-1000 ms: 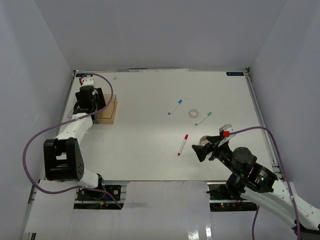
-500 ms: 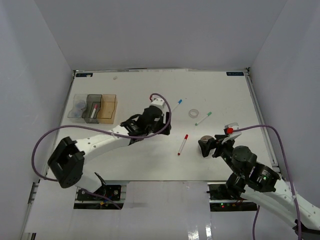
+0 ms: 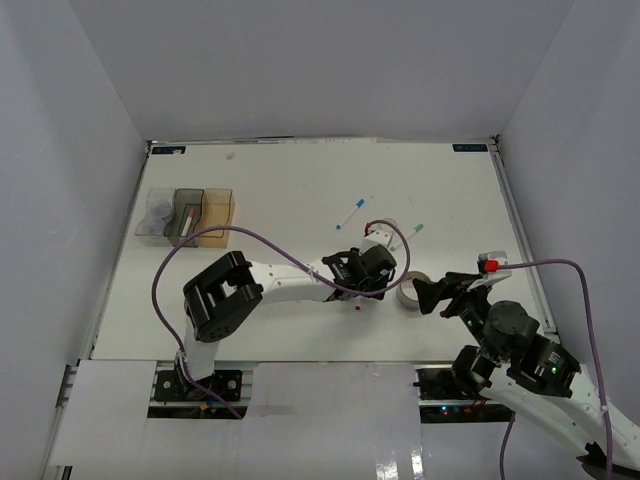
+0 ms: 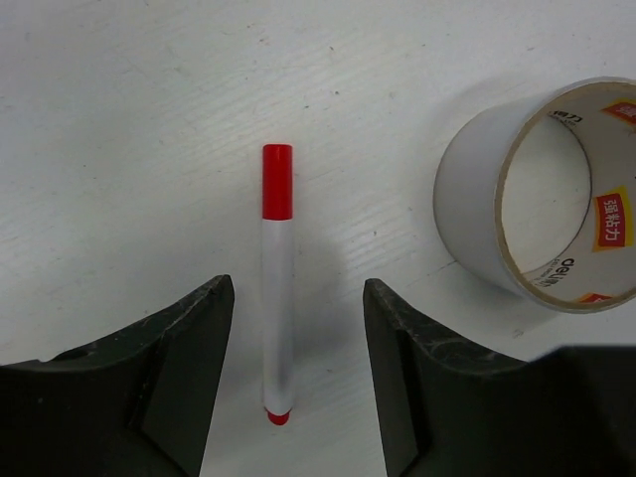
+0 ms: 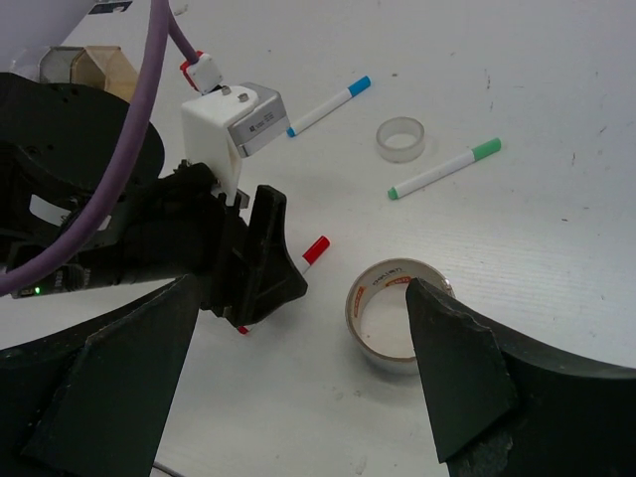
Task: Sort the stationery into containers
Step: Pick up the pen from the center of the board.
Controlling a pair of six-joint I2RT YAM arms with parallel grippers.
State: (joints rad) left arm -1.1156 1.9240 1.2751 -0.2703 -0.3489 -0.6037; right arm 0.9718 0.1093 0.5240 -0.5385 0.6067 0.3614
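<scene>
The left gripper (image 4: 296, 298) hangs low over the white table (image 3: 280, 180) with its two fingers (image 4: 189, 348) spread apart, one on each side of the red-capped marker (image 4: 278, 248). The marker lies flat in the gap, neither finger touches it, and the gripper has hold of nothing. Just beside it is one wide whitish tape roll (image 4: 477, 199), lying flat with its hole facing up and printed labels showing inside the core. The right gripper (image 3: 428, 295) is also wide open and empty. In its wrist view the roll sits on the table in the space between the two dark fingers (image 5: 457, 378), close to the right-hand one, though I cannot tell whether they touch. Three markers lie loose on the table. These are the red one, a blue-capped one (image 5: 328, 105) and a green-capped one (image 5: 444, 169). The blue and green lie farther out, apart from both grippers, with one small clear ring (image 5: 400, 138) between them. Three bins stand in a row at the far left of the table, one clear bin (image 3: 143, 232), one grey bin (image 3: 175, 238) and one amber bin (image 3: 215, 228). A fourth marker (image 3: 186, 218) lies in the grey bin, its cap colour too small to make out. Something pale sits in the clear bin, but it cannot be identified.
</scene>
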